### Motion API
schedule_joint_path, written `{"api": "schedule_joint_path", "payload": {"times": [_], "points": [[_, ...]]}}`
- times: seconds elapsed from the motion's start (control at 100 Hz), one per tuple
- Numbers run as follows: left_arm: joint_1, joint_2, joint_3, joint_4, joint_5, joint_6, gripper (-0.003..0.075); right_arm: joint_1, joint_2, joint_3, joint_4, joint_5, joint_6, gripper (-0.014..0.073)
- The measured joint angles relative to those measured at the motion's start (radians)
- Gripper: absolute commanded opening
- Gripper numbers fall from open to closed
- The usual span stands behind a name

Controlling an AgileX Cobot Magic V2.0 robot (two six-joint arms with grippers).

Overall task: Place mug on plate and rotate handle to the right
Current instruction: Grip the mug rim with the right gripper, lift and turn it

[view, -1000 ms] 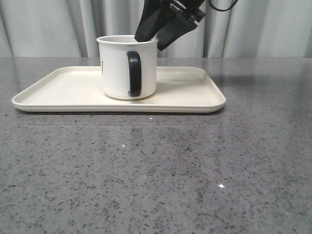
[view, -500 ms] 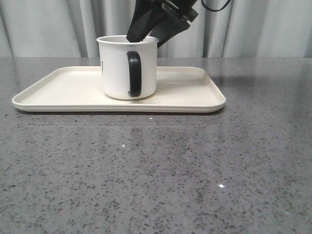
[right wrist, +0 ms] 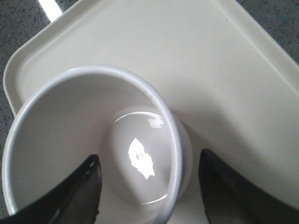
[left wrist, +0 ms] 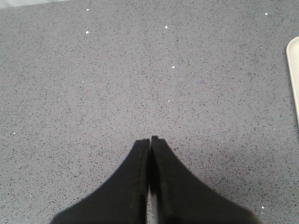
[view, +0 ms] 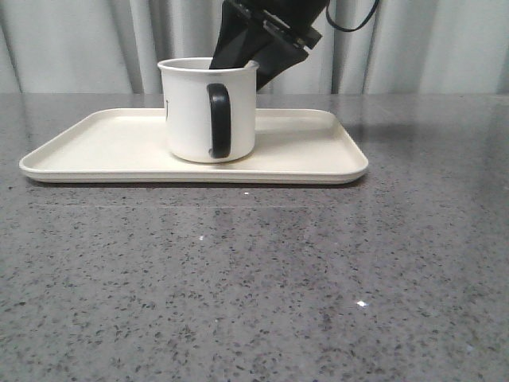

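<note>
The white mug stands upright on the cream plate, slightly right of its middle. Its black handle faces the front camera. My right gripper comes down from the upper right and is open across the mug's far right rim. In the right wrist view one finger is inside the mug and the other is outside the wall, over the plate; the right gripper has gaps on both sides of the rim. My left gripper is shut on nothing above bare table.
The speckled grey table stretches in front of the plate. A grey curtain hangs behind. In the left wrist view a sliver of the plate's edge shows at the side.
My right gripper has shifted a little to the left over the mug's rim. The mug and its handle have not moved.
</note>
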Motion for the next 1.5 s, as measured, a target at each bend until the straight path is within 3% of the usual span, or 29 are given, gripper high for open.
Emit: {"api": "schedule_joint_path", "payload": {"times": [0.29, 0.63, 1.06, 1.5], "points": [[0.000, 0.000, 0.000, -0.002, 0.000, 0.000, -0.0020, 0.001, 0.000, 0.000, -0.005, 0.002, 0.005, -0.0074], [0.000, 0.000, 0.000, -0.002, 0.000, 0.000, -0.0020, 0.001, 0.004, -0.016, -0.007, 0.027, 0.006, -0.0057], [0.000, 0.000, 0.000, -0.009, 0.000, 0.000, -0.0020, 0.001, 0.006, -0.246, -0.104, 0.078, -0.099, -0.0058], [0.000, 0.000, 0.000, -0.028, -0.002, 0.000, -0.0020, 0.038, 0.006, -0.246, -0.110, 0.082, -0.358, -0.0060]]}}
